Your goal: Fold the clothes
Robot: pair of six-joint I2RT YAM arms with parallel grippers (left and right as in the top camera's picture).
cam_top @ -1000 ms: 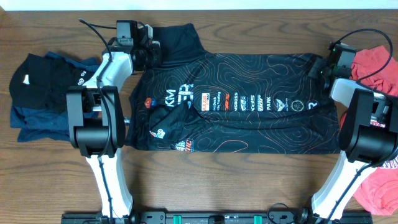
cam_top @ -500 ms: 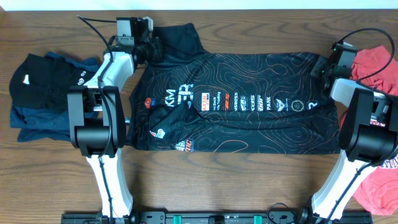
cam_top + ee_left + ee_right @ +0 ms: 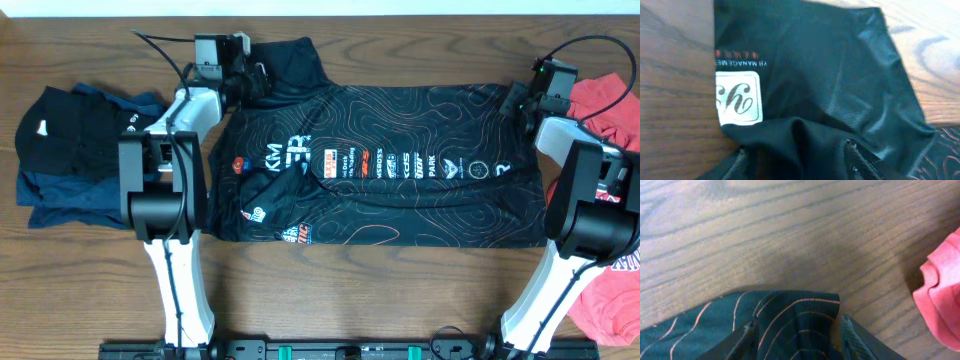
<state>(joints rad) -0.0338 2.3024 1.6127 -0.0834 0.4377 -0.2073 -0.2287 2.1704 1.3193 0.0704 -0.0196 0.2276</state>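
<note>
The black jersey with orange contour lines and a row of logos lies spread flat, folded to a long rectangle, with a sleeve sticking out at the top left. My left gripper hovers at that sleeve. In the left wrist view the gripper is open, a loose fold of black cloth lying between its fingers beside a white label. My right gripper is at the jersey's top right corner. In the right wrist view the gripper stands open around the bunched corner.
A red T-shirt lies just right of the right gripper, its edge close to the fingers. More red cloth sits at the lower right. A pile of dark clothes lies at the far left.
Both grippers have opened and let go of the jersey. Both wrists have drawn back slightly toward the table's far edge. The jersey lies as before.
</note>
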